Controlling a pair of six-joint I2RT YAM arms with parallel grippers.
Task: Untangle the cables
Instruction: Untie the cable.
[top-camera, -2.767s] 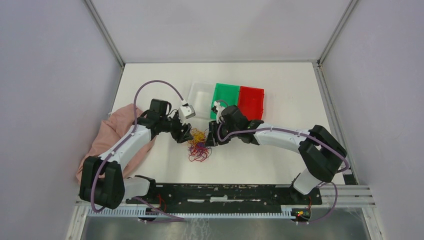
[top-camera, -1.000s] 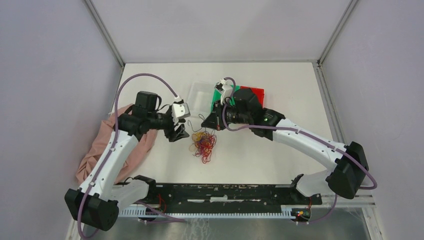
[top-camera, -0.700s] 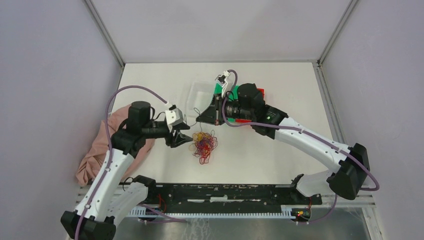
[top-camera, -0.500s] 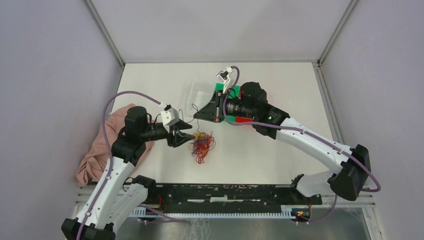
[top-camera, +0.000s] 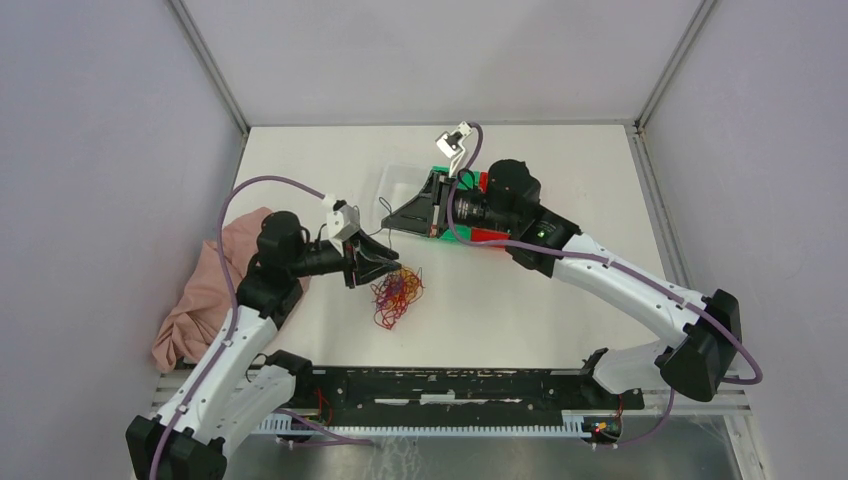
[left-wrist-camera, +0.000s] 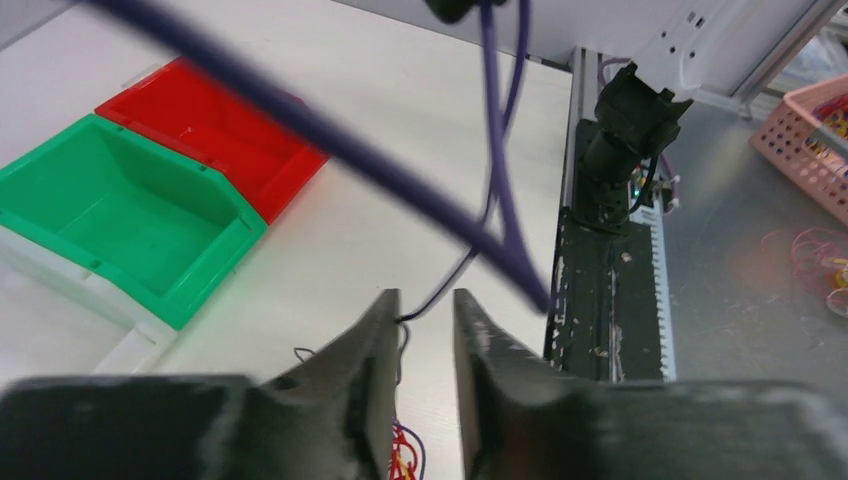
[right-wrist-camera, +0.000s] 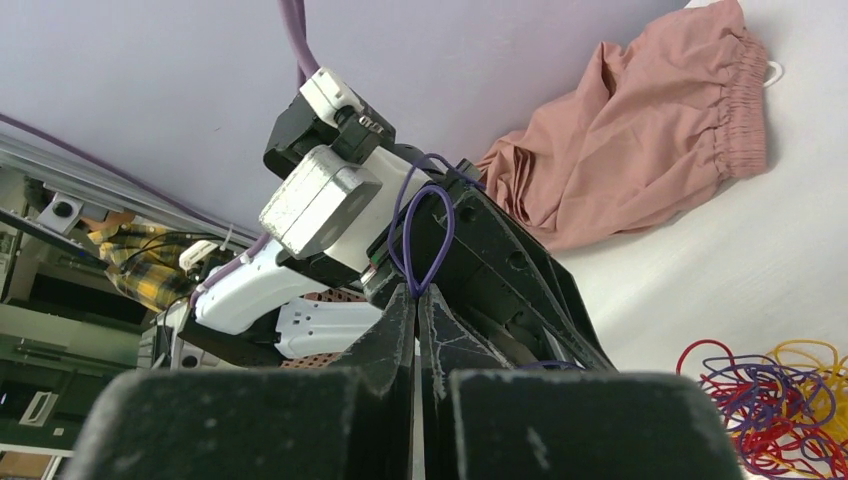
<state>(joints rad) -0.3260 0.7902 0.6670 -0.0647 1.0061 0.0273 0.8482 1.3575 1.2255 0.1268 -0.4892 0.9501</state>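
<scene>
Light was even and diffuse, seemingly from overhead; the white worktop (top-camera: 500, 310) read bright without glare, its shadows soft. In both wrist views the near fingers (left-wrist-camera: 365, 365) were blurred, as was a purple cable (left-wrist-camera: 300, 122) crossing the left lens.

cables (top-camera: 393, 297) above table (top-camera: 520, 300) | cloth (top-camera: 205, 300) left | bins (left-wrist-camera: 130, 215) behind

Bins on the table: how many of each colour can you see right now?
Red bin: 1
Green bin: 1
Clear bin: 1
Total: 3
</scene>
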